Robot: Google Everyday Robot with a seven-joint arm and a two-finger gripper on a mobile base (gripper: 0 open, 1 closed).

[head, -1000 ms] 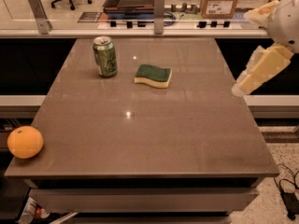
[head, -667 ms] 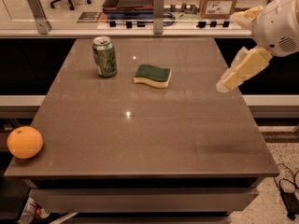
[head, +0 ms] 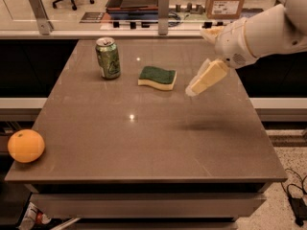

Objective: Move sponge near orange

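The sponge (head: 157, 77), dark green on top over pale yellow foam, lies flat on the brown table (head: 158, 143), towards the back middle. The orange (head: 26, 146) sits at the table's front left corner, far from the sponge. My gripper (head: 197, 62) hangs above the table just to the right of the sponge, not touching it. Its pale yellow fingers (head: 206, 78) are spread open and hold nothing. The white arm (head: 268, 30) reaches in from the upper right.
A green drink can (head: 108, 57) stands upright to the left of the sponge. A counter with a cardboard box (head: 226, 0) and metal posts runs behind the table. Cables lie on the floor at the right (head: 295, 195).
My arm and gripper have swung in from the table's right edge to the left, towards the sponge. The sponge, can and orange have not moved.
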